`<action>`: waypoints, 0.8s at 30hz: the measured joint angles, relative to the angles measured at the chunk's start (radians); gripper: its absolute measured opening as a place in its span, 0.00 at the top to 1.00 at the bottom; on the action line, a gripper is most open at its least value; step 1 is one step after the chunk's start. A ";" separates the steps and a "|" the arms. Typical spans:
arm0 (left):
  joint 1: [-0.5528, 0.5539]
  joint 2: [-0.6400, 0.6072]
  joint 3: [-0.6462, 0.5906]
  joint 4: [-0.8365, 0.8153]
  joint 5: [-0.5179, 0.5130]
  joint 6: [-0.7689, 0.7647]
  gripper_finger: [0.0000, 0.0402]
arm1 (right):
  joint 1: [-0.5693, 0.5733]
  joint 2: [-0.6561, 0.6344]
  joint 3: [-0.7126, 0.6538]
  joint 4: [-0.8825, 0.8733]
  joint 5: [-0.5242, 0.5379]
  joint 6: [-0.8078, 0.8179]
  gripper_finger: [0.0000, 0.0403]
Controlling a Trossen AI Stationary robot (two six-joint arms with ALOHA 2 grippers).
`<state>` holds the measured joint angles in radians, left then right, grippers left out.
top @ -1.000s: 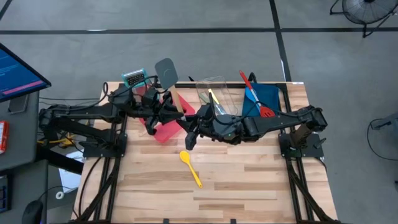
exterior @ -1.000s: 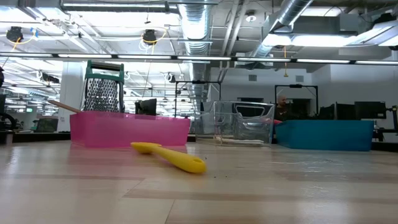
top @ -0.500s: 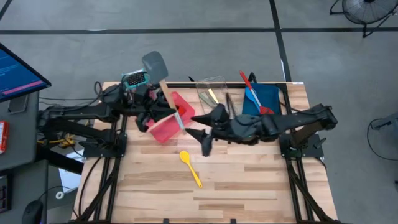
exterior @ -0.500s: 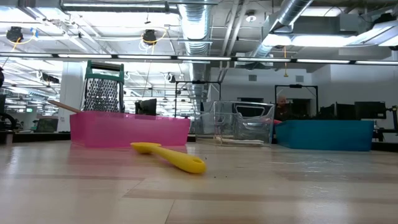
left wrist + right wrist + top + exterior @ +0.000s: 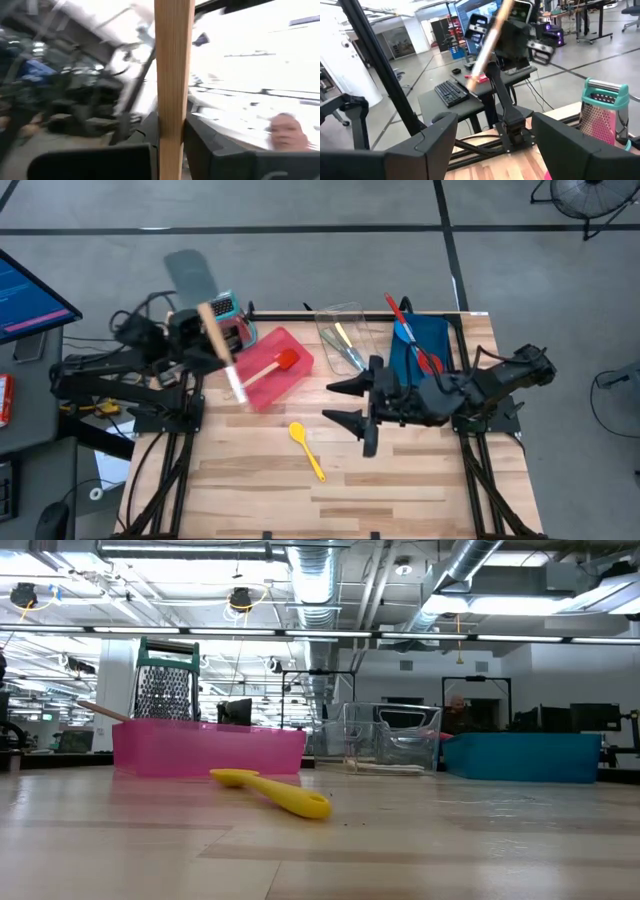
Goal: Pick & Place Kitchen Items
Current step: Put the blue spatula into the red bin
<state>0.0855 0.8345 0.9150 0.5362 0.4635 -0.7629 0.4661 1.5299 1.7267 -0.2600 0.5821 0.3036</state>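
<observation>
My left gripper (image 5: 212,348) is shut on a grey spatula (image 5: 187,275) with a wooden handle, raised above the table's far left corner beside the box grater (image 5: 226,309). A red-headed spatula (image 5: 285,361) lies in the red tray (image 5: 262,392). A yellow spoon (image 5: 307,448) lies flat on the table in front of that tray and also shows in the low view (image 5: 275,792). My right gripper (image 5: 347,402) stands open over the table's middle, right of the spoon, nothing between its fingers. My left gripper pinches the spatula's wooden handle (image 5: 172,100) about midway along it, between its two fingers (image 5: 148,135). The fingers lie across the handle. The spatula is lifted clear, its grey blade toward the far side and its pale handle end (image 5: 239,393) toward the near side.
A clear tray (image 5: 345,338) with slim utensils and a blue tray (image 5: 432,335) with a red and a blue utensil sit at the far right. Bare wood (image 5: 400,480) stretches along the near half. A person's face shows in the left wrist view (image 5: 287,132).
My left gripper has carried the grey spatula up and toward the table's left edge, away from the red tray, turning it so the blade points far-left. My right gripper has opened wide and drawn back toward the right edge. The red-headed spatula now lies uncovered in the red tray.
</observation>
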 joint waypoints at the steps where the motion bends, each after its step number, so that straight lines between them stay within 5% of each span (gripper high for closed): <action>1: -0.002 -0.009 0.000 0.025 0.018 -0.017 0.91 | 0.000 0.000 0.000 0.000 0.001 0.000 0.37; 16: -0.008 -0.064 0.000 0.101 -0.008 -0.026 0.91 | -0.002 0.008 0.000 -0.027 -0.006 -0.018 0.37; 24: -0.008 -0.034 0.000 0.097 -0.262 0.388 0.91 | -0.004 0.008 0.000 -0.024 -0.006 -0.018 0.37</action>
<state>0.0776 0.8006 0.9150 0.6329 0.2020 -0.3753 0.4618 1.5379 1.7267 -0.2844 0.5766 0.2855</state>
